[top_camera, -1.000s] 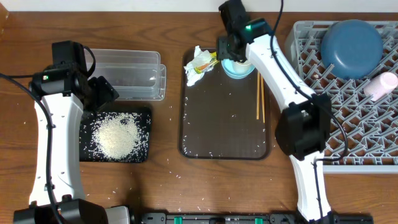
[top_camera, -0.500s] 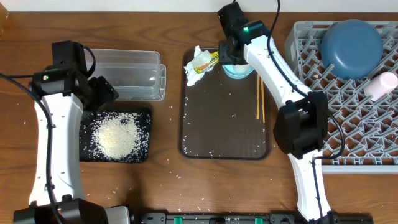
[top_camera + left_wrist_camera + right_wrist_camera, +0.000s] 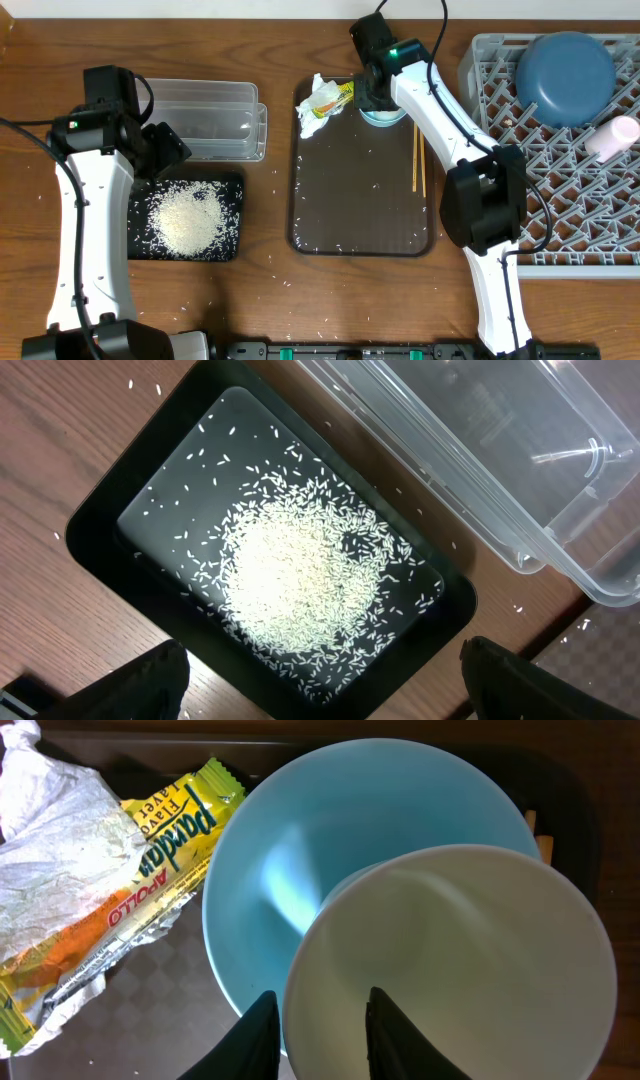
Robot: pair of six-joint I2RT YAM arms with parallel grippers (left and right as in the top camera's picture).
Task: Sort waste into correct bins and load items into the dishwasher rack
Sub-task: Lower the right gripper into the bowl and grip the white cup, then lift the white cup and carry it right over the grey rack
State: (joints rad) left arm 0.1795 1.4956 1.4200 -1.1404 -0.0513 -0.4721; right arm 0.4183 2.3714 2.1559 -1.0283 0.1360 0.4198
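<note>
Robot lab tabletop: wooden table (image 3: 250, 310), staged dishwasher rack (image 3: 590, 210), brown tray (image 3: 360, 215).

All I get on my feed is one brown wooden table (image 3: 250, 300), with the grain running 9 to 3 o'clock. The light is soft and even, and the shadows are faint. At 12 o'clock there's a thin pale strip (image 3: 200, 8) past the table edge. Can't tell if it's wall.

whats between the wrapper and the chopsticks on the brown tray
The light-blue bowl, with the white cup sitting in it and the right gripper at the cup's rim. The overhead view shows the placement; the right wrist view shows the cup.
</note>
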